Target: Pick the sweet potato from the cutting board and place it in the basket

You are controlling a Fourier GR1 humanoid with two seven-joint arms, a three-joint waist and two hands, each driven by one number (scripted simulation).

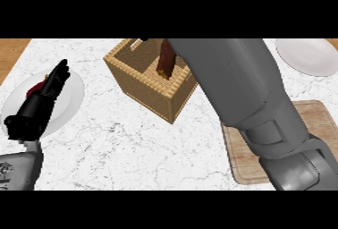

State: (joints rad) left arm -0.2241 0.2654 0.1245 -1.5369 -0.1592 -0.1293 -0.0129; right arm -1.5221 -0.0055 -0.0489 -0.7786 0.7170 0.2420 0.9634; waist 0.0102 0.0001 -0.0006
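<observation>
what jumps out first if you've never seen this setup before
The big grey right forearm sweeps from the lower right up to the woven basket at top centre, where the reddish sweet potato stands on end inside the opening. At the left, the black left hand rests open over a white plate. The wooden cutting board lies under the arm at right.

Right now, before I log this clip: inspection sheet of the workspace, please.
Surface: white marble counter, wood at its far corners.
Job's things: sweet potato stands inside the basket; cutting board at right, partly under the right forearm.
Clutter: left plate, something red and yellow on it behind the hand; right plate at the far edge.
Hands: left hand open, resting over the left plate; right hand almost wholly hidden above the basket.
Cables: nothing seen.
Surroundings: nothing seen.
</observation>
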